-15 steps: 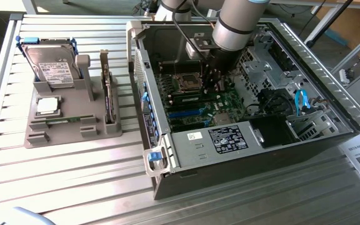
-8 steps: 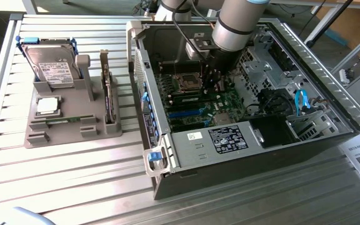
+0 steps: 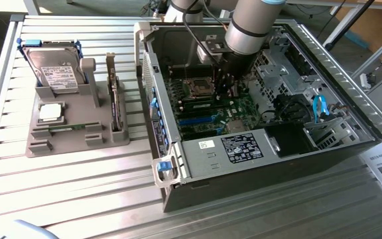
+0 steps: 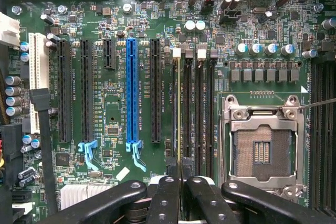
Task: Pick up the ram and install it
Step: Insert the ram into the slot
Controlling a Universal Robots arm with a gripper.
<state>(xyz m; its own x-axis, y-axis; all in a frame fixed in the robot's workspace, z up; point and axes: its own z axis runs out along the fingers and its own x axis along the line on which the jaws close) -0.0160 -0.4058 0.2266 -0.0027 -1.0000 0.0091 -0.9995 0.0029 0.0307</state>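
In the wrist view the ram (image 4: 179,108) shows edge-on as a thin pale-green line. It stands upright in the memory slot closest to the black expansion slots, beside the empty processor socket (image 4: 261,150). Its near end runs in between my black fingers (image 4: 167,195). My gripper (image 4: 181,182) is shut on the ram with only a narrow gap left. In the exterior view the gripper (image 3: 226,94) reaches down into the open computer case (image 3: 171,164), over the motherboard (image 3: 234,112) just beside the socket.
A blue slot (image 4: 131,93) and several black ones lie beside the memory slots. On the exterior view's left, a grey fixture (image 3: 42,144) holds a hard drive (image 3: 55,67), a silver processor chip (image 3: 50,111), an upright expansion card (image 3: 115,104) and a thin greenish strip (image 3: 66,127). Case walls surround the arm.
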